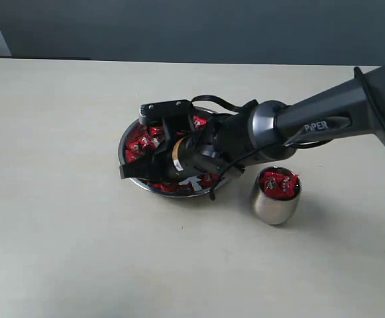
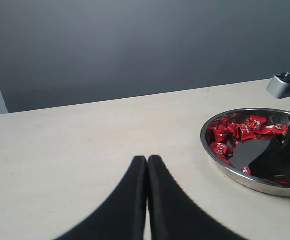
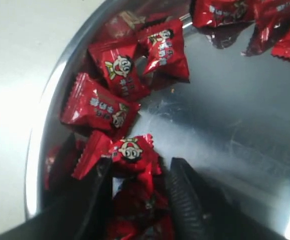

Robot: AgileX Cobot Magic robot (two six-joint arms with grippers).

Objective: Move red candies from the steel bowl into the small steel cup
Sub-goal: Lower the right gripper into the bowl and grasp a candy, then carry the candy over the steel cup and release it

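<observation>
My right gripper is down in the steel bowl with its jaws apart, and one of the red candies lies between the fingertips (straddled, not pinched). The small steel cup stands just right of the bowl. My left gripper is closed.

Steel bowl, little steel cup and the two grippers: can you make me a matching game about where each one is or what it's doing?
Things
1. wide shallow shiny steel bowl
2. small rounded steel cup
3. left gripper
4. right gripper

States
A. shut, above the bare table
B. open, down low with a red candy between its fingers
C. red candies scattered over its mirror bottom
D. filled with sweets up to its brim

Pairs: 1-C, 2-D, 3-A, 4-B
</observation>
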